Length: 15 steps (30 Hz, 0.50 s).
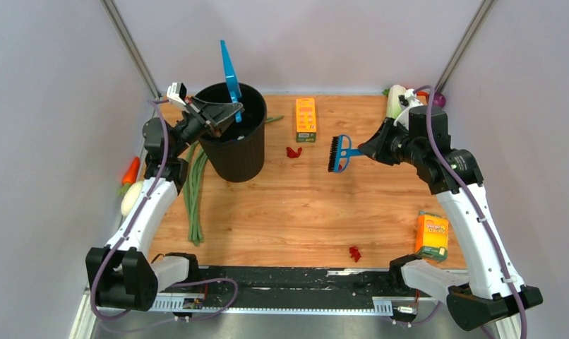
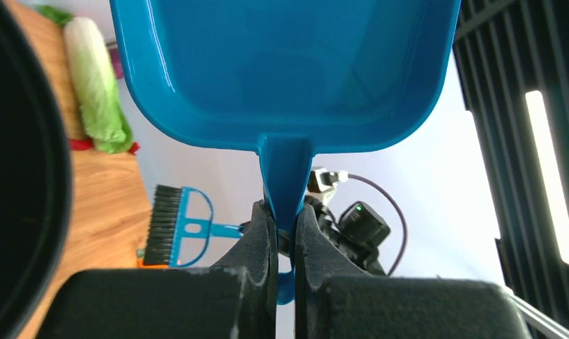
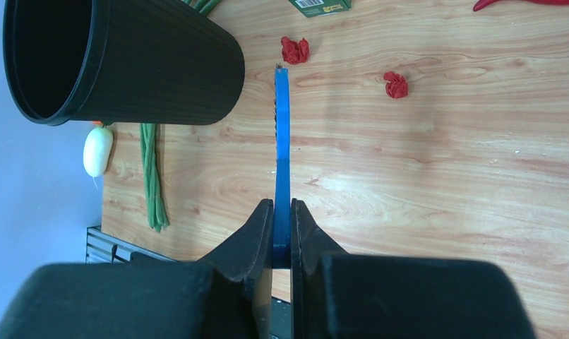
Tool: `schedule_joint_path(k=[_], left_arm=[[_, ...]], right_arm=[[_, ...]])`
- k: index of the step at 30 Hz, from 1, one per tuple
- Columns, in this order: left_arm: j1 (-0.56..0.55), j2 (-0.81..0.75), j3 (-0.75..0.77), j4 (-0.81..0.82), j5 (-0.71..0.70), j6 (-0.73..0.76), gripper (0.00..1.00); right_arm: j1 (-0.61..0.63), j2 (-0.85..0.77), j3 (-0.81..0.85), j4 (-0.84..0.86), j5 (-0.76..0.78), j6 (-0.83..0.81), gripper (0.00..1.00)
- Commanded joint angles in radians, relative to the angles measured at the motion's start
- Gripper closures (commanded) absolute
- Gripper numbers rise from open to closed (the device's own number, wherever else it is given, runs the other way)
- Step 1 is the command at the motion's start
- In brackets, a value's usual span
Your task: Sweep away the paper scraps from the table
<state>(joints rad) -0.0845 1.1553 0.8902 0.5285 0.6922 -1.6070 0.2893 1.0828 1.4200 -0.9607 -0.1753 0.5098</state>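
Red paper scraps lie on the wood table [image 1: 282,212]: one [image 1: 293,152] just right of the black bin [image 1: 232,134], one [image 1: 354,253] near the front rail. The right wrist view shows two scraps [image 3: 294,50] [image 3: 395,85] beyond the brush tip. My left gripper [image 1: 224,113] [image 2: 284,212] is shut on the handle of the blue dustpan [image 1: 229,70] [image 2: 282,70], held upright over the bin's mouth. My right gripper [image 1: 366,150] [image 3: 282,205] is shut on the blue brush [image 1: 340,153] [image 3: 282,127], held above the table right of the scrap by the bin.
An orange box [image 1: 306,119] stands behind the scrap. Green beans [image 1: 193,191], a carrot [image 1: 130,171] and a white vegetable [image 1: 130,198] lie left. A cabbage [image 1: 396,101], red chili [image 1: 423,93] and purple ball [image 1: 438,99] sit back right. A yellow pack [image 1: 432,235] lies front right. Black rail [image 1: 282,279].
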Motion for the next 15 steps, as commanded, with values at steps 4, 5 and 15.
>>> schedule_joint_path(k=[4, 5, 15], left_arm=[[0.008, 0.032, 0.029, 0.384, 0.015, -0.192, 1.0], [0.008, 0.037, 0.041, 0.396, 0.029, -0.195, 1.0], [0.008, 0.014, 0.478, -0.802, 0.116, 0.6, 1.0]], right_arm=[[-0.004, 0.006, 0.043, 0.013, -0.02, -0.01, 1.0], [-0.004, 0.009, 0.048, 0.013, -0.02, -0.01, 1.0], [-0.004, 0.089, 0.114, 0.011, -0.059, -0.013, 1.0]])
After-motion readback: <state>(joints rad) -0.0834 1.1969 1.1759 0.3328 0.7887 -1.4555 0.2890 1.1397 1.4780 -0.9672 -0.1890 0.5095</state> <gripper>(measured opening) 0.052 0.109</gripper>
